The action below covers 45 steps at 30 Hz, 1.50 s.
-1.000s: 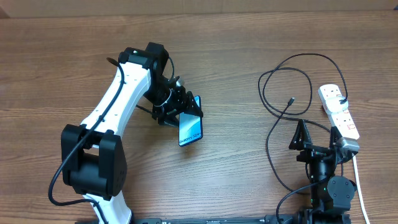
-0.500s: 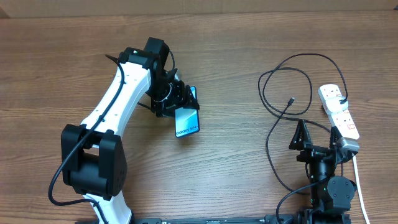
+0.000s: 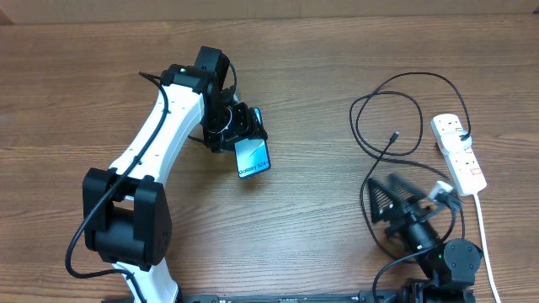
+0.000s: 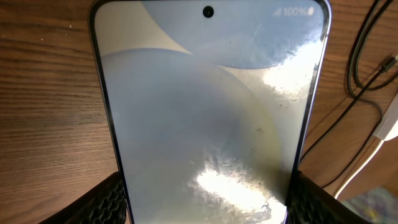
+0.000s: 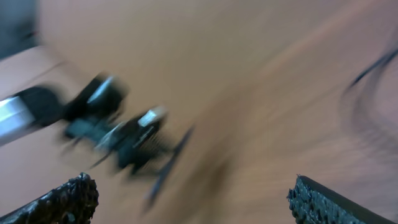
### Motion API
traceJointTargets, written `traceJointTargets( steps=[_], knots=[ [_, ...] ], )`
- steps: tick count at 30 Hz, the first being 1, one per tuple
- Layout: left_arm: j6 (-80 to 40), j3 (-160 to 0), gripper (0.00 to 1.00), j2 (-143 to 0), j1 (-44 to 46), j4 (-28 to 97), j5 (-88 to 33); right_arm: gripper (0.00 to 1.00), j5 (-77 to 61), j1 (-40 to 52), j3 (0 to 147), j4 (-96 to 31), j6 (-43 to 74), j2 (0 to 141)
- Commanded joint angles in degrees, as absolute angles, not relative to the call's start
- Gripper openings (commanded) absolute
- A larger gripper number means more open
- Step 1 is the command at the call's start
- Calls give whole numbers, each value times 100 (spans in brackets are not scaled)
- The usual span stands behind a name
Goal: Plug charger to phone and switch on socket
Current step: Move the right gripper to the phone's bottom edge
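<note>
Phone (image 3: 253, 156) sits left of centre, screen up and tilted, prob. lifted off the surface (image 3: 320, 252). The left fingers (image 4: 109, 202) pinch it by both long edges. The cam dot is at the wrist end, so the port edge likely sticks out free.

Charger (image 3: 387, 93) lies in loops on the right, its plug tip (image 3: 395, 135) loose on the wood, well apart from the phone. Socket (image 3: 459, 151) is at the far right edge; switch too small to read.

Right fingers (image 3: 386, 200) are near the cable, spread wide, nothing btwn them; wrist view is blurred.

Step in hand: reaching for the charger cable, nothing plugged yet. Next: pinch the plug tip w/ the right fingers, line it up w/ the port, push in, then press the switch.
</note>
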State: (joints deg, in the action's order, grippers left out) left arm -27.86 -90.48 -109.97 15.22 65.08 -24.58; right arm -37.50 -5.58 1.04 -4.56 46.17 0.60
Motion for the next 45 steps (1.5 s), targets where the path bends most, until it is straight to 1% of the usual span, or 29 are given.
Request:
traceJointTargets(
  steps=[1,5,7,10,14,17,19,22,26,28,29,32,36,38,41,45],
  knots=[
    [-3146,-9203,58,-11026,1492,6497,-2512,100,-5245,-567,45,-462,5699,38],
    [-3391,-9203,58,-11026,1507,6372,-2569,100,-4657,-563,45,-351,5714,38],
    [-3483,-9203,59,-11026,1507,6309,-2578,100,-4722,-561,45,-355,5572,38],
    [-3546,-9203,59,-11026,1507,6237,-2624,99,-4917,-561,49,-451,5009,64],
    [-3607,-9203,58,-11026,1507,6211,-2707,99,-4797,-558,180,-698,4790,414],
    [-3627,-9203,58,-11026,1507,6215,-2711,99,-4370,-558,550,-1603,4346,939],
    [-3627,-9203,59,-11026,1507,6213,-2740,99,-3977,-558,1020,-2506,3756,1422],
    [-3627,-9203,59,-11026,1507,6193,-2770,99,-3695,-556,1885,-3398,3249,2233],
    [-3695,-9203,58,-11026,1507,6134,-2812,99,-3605,-491,2773,-4091,3232,3114],
    [-3739,-9203,58,-11026,1507,6119,-2812,99,-3607,-285,3050,-4263,3271,3505],
    [-3756,-9203,58,-11026,1507,6119,-2812,99,-3607,-154,3096,-4252,3299,3636],
    [-3837,-9203,58,-11026,1507,6119,-2812,99,-3529,646,3114,-3822,3494,4082],
    [-4110,-9203,58,-11026,1507,6058,-2814,99,-2799,1695,3114,-2504,3618,4598],
    [-4204,-9203,57,-11026,1507,6007,-2812,100,-2508,2034,3114,-1833,3616,4864],
    [-4381,-9203,57,-11026,1507,5885,-2812,100,-1916,2213,3114,-980,3614,5251],
    [-4630,-9203,57,-11026,1507,5749,-2860,100,-1951,2327,3111,-169,3625,5824]
  ],
)
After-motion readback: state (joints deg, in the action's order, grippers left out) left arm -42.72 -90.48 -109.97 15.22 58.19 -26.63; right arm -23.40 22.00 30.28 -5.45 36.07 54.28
